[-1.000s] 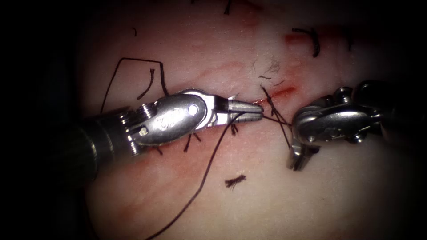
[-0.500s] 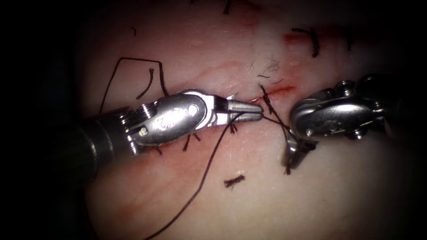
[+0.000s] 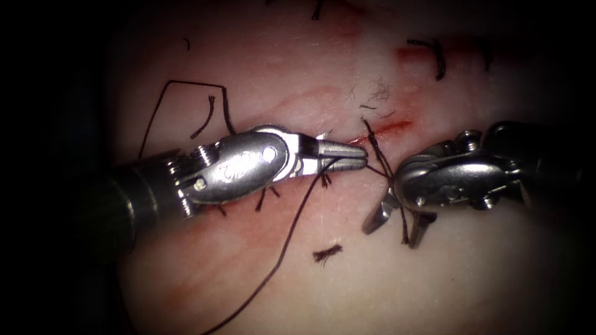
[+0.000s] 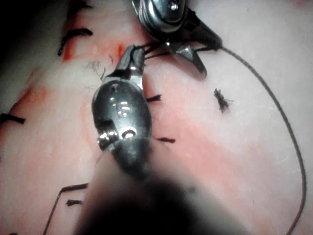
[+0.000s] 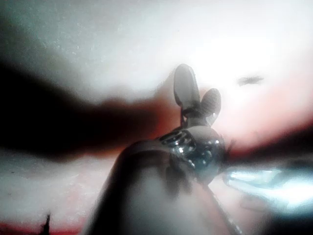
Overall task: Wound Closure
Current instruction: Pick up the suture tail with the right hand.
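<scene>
the right tool has shifted a little toward 9 o'clock along the tissue since a second ago, and its jaws, narrow then, now stand wide apart and point down toward 6 o'clock, with a short strand of thread hanging between them; they hold nothing that i can make out. judging by that, it has let go or is readying a fresh grip close to the knot.

the left tool has not moved: its jaws are closed on the thread at the cut, tips pointing to 3 o'clock, the long tail trailing off toward 7 o'clock.

the thread's taut strands run from the left tips to just at 12 o'clock of the right tool's jaws. i cannot make out the needle.
</scene>
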